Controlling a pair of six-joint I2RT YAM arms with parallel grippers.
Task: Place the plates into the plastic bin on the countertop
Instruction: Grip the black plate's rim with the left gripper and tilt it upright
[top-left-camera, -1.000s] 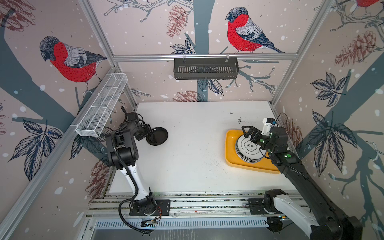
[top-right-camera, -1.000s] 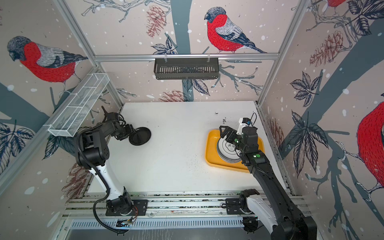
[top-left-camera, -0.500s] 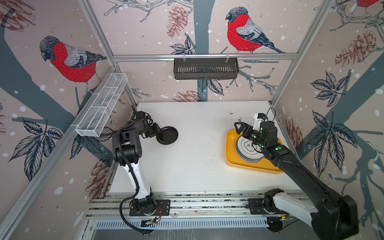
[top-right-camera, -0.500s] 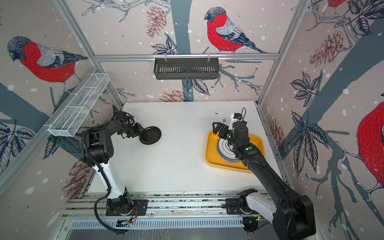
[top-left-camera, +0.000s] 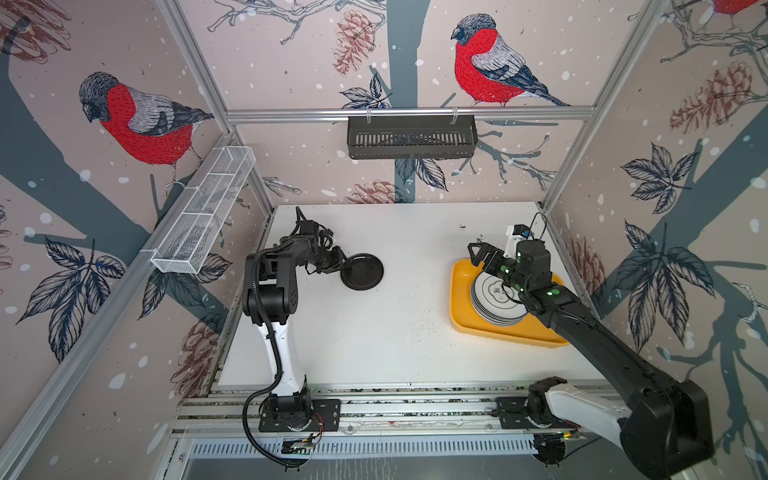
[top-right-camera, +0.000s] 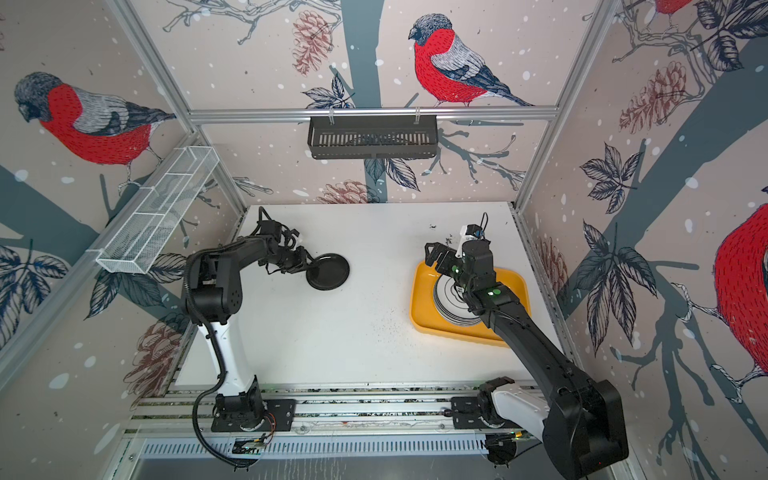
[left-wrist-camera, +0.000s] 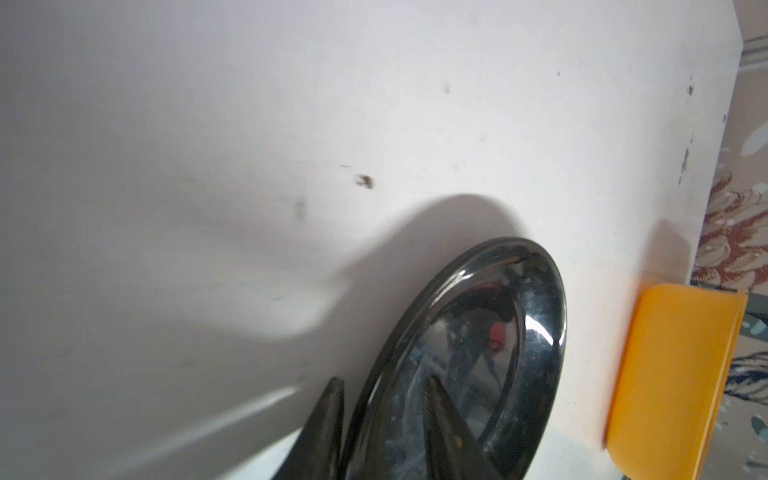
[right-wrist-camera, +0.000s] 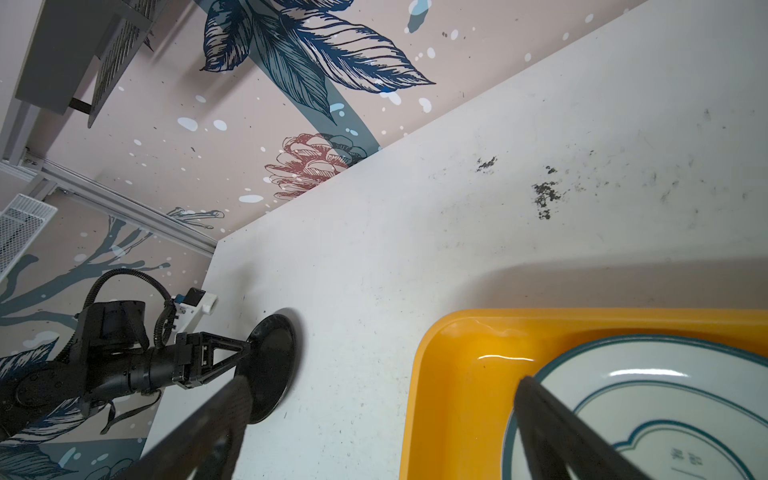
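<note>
Both top views show the black plate (top-left-camera: 362, 271) (top-right-camera: 328, 272) at about 9 o'clock on the white speckled countertop (top-left-camera: 395, 340), well apart from the yellow-orange plastic bin (top-left-camera: 459, 299) (top-right-camera: 419, 299), which is set at 3 o'clock near the right-hand edge. The black plate is being closed on at its own 9 o'clock rim by the left gripper (top-left-camera: 338, 266) (top-right-camera: 305, 266). In the left wrist view the left gripper (left-wrist-camera: 382, 386) is seen closing around that rim, one finger inside the glossy well and one outside it, and a broad shadow is cast on the countertop beside the black plate (left-wrist-camera: 478, 353). A corner of the plastic bin (left-wrist-camera: 673, 374) is visible beyond it. A stack of plates (top-left-camera: 490, 299) (top-right-camera: 446, 295) is held in the bin; the top plate (right-wrist-camera: 665, 395) is white with dark green rings and a flower outline around small lettering. The right gripper (top-left-camera: 482, 257) (top-right-camera: 436, 255) is placed over the bin's 11 o'clock corner. In the right wrist view its jaws are seen spread wide with nothing between them, one finger over the countertop and one over the top plate. A black slotted basket (top-left-camera: 411, 135) is hung on the rear rail at 12 o'clock, and a white wire-mesh basket (top-left-camera: 203, 212) is mounted at 10 o'clock.
</note>
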